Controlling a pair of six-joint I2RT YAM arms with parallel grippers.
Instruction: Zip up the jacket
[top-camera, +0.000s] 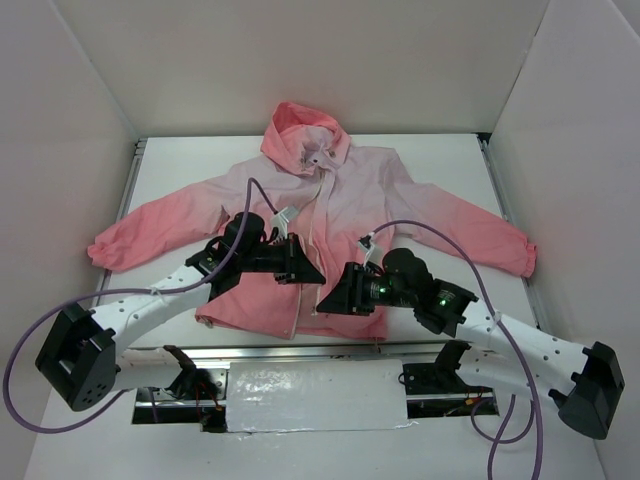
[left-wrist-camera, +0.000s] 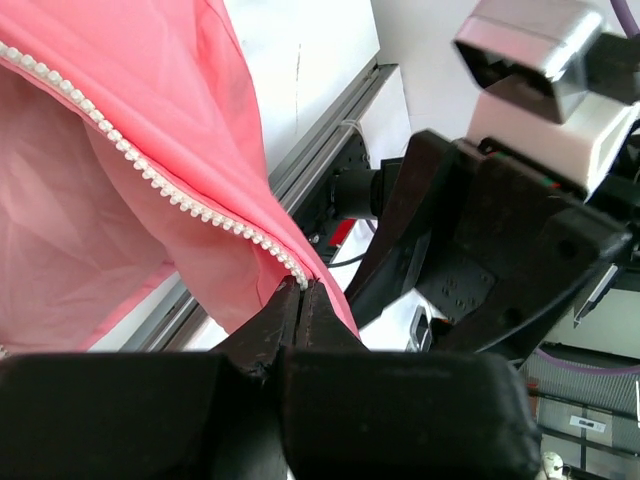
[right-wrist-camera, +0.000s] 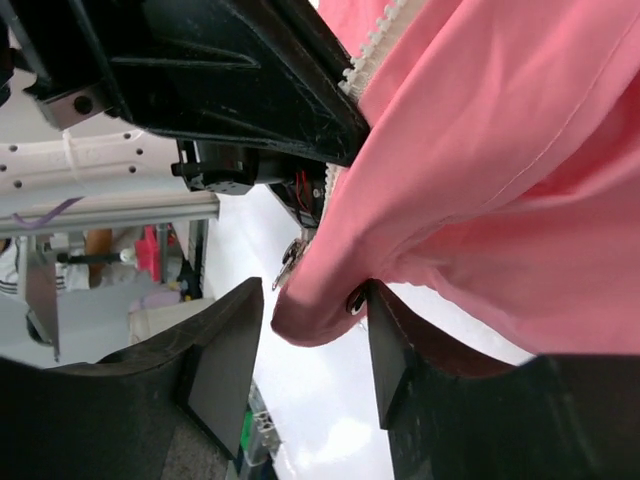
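The jacket (top-camera: 340, 200) lies spread on the white table (top-camera: 450, 165), with its hood at the end far from both sets of jaws and its coral hem nearest them. The left gripper (top-camera: 303, 268) has its jaws pressed together on the zipper edge of a front panel, a little above the bottom end of the zipper teeth (left-wrist-camera: 150, 175). In its wrist view the fingertips (left-wrist-camera: 285, 310) meet with only thin fabric between them. Just beyond those jaws the black body of the right gripper (top-camera: 335, 292) crowds in and fills that side, and a metal rail (left-wrist-camera: 325, 150) shows past the raised cloth. The right gripper's jaws stand partly apart. A loose fold of coral hem bulges into the gap, and a small metal piece (right-wrist-camera: 355, 300) sits against one finger (right-wrist-camera: 385, 345); the fold does not look squeezed. Above these jaws the left gripper's dark casing blocks the upper left of the view. A purple cable (top-camera: 255, 195) arcs over the jacket's chest behind the left jaws
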